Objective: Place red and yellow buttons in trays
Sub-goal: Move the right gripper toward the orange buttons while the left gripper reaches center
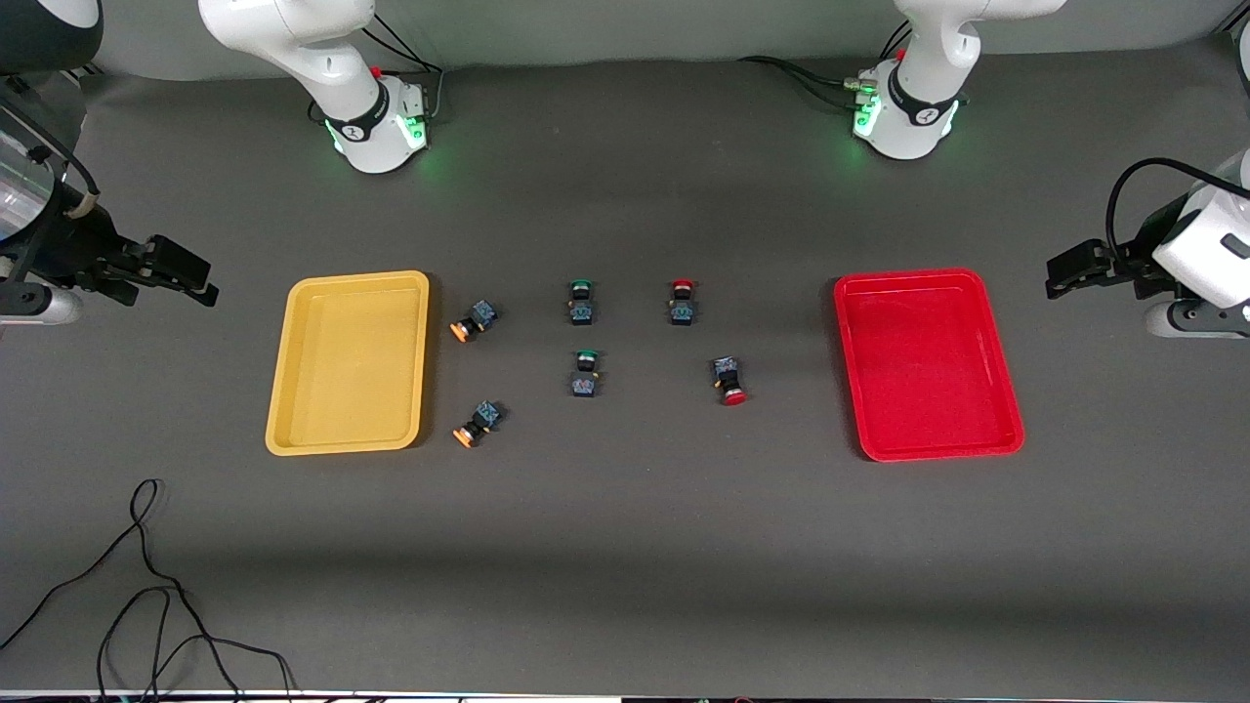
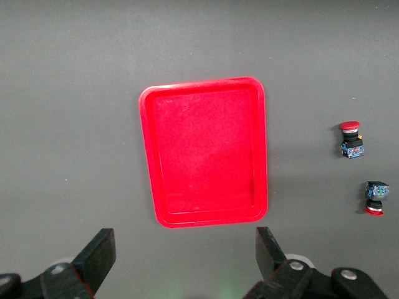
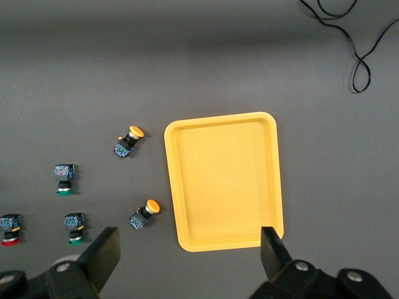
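The yellow tray (image 1: pixel 347 361) lies empty toward the right arm's end, and the red tray (image 1: pixel 928 363) lies empty toward the left arm's end. Two yellow-capped buttons (image 1: pixel 474 320) (image 1: pixel 479 422) lie on their sides beside the yellow tray. One red-capped button (image 1: pixel 682 303) and a second one (image 1: pixel 729 379) lie nearer the red tray. My right gripper (image 1: pixel 200 283) is open and empty over the bare table outside the yellow tray (image 3: pixel 224 180). My left gripper (image 1: pixel 1060 276) is open and empty over the table outside the red tray (image 2: pixel 206 152).
Two green-capped buttons (image 1: pixel 581 303) (image 1: pixel 585 374) lie mid-table between the yellow and red ones. A loose black cable (image 1: pixel 146 586) trails on the table nearer the front camera, toward the right arm's end. The arm bases (image 1: pixel 376 122) (image 1: pixel 908 117) stand at the table's back.
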